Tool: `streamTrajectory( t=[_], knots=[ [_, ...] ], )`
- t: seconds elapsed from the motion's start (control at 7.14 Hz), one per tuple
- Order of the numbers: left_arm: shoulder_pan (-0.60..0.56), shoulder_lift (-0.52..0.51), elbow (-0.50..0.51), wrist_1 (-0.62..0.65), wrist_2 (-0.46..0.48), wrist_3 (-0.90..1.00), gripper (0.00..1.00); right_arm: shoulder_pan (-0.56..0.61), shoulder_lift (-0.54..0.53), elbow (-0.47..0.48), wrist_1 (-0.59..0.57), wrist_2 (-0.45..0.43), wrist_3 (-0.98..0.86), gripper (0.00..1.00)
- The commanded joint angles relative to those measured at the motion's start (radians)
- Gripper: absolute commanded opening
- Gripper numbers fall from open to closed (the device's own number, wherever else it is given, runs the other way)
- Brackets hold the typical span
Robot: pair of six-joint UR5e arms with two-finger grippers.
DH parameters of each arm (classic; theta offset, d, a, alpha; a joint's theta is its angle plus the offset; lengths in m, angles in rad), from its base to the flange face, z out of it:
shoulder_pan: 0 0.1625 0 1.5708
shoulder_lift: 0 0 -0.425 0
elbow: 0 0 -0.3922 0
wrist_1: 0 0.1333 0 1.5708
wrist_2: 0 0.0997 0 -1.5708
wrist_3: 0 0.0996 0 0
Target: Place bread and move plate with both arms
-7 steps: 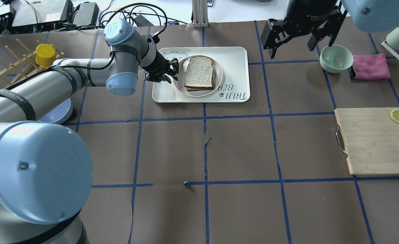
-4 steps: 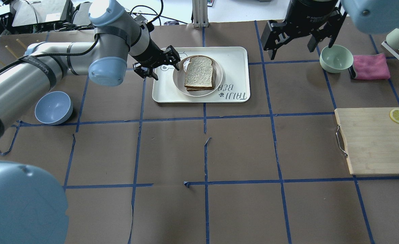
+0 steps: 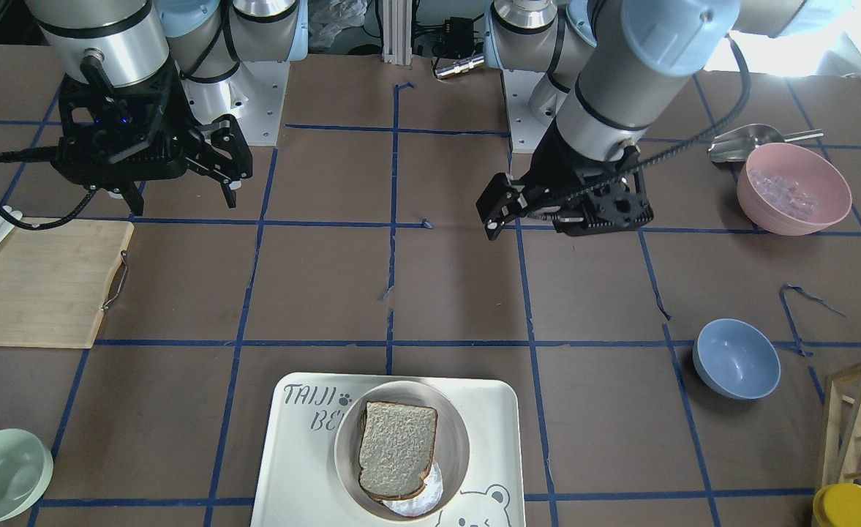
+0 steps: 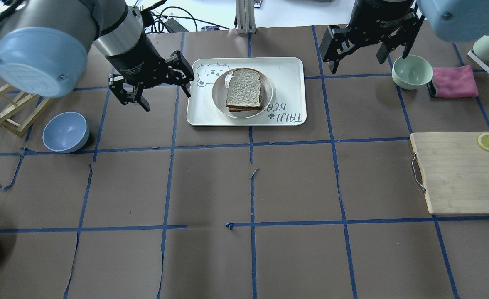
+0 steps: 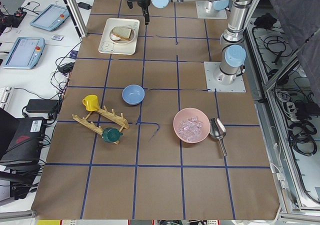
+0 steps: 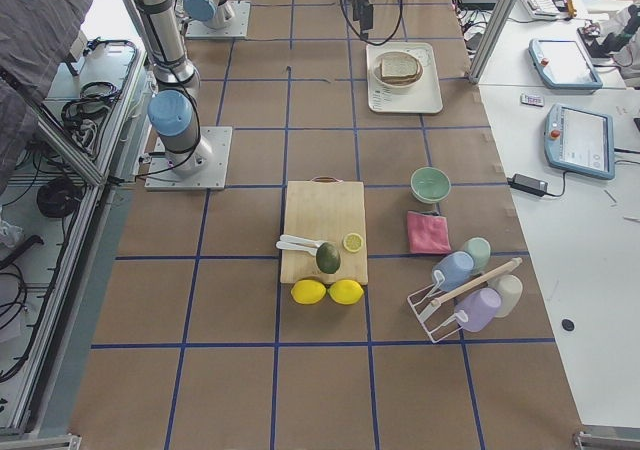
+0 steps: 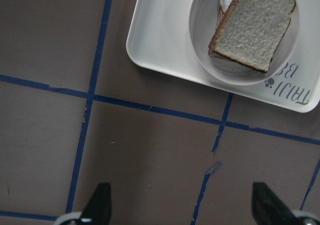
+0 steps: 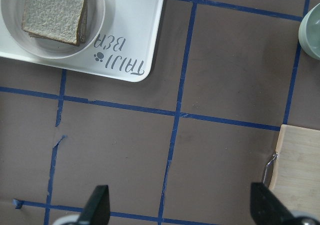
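Overhead exterior shows the bread (image 4: 244,88) lying flat in the plate (image 4: 218,96), crust rim dark around a pale face, its rounded top toward the far side of the worktop (image 4: 294,187). Something white shows from under the rounded end, and I cannot tell what it is. The plate sits inside the white tray (image 4: 288,68) marked "TAIJI BEAR", toward the tray's left half, between the printed bear face and the lettering. The tray rests on the brown paper with its blue tape grid, in the far middle of the worktop. The left hand (image 4: 168,94) hangs above the worktop just left of the tray, touching neither tray nor plate. Its fingers are spread wide, and the left wrist view shows both tips far apart with only bare paper between them. The right hand (image 3: 185,203) is raised on the other side, well apart from the tray, and its fingers are also spread with nothing between them. In the overhead view it stands just beside the pale green bowl (image 4: 411,71), which has a pink cloth (image 4: 454,81) next to it. Nearer on that side a wooden cutting board (image 4: 456,174) carries a lemon slice (image 4: 488,142). On the left side a blue bowl (image 4: 65,132) sits near a wooden rack (image 4: 3,112). The front-facing view adds a pink bowl (image 3: 794,188) with a metal scoop (image 3: 745,140) just behind it.
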Motion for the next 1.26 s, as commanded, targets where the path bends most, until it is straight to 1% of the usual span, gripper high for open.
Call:
streamTrajectory(
  t=[0.0,0.28,0.7,0.84,0.98,1.12],
  knots=[
    [0.013,0.084,-0.015,-0.106,0.154,0.173,1.0,-0.002,-0.001,0.004,-0.001,0.001,-0.001,1.0],
    [0.015,0.072,-0.001,-0.064,0.145,0.202,1.0,0.0,-0.001,0.004,-0.001,0.001,-0.001,1.0],
    [0.041,0.067,0.002,-0.05,0.128,0.205,1.0,0.0,-0.001,0.004,-0.001,0.001,-0.001,1.0],
    [0.033,0.057,0.005,-0.048,0.074,0.199,1.0,-0.002,-0.001,0.005,0.0,0.001,0.001,1.0],
    [0.036,0.055,0.013,-0.044,0.056,0.203,1.0,0.0,-0.001,0.005,-0.001,0.001,-0.001,1.0],
    [0.038,0.058,0.013,-0.043,0.062,0.203,1.0,-0.002,-0.001,0.005,0.0,0.001,-0.001,1.0]
  ],
)
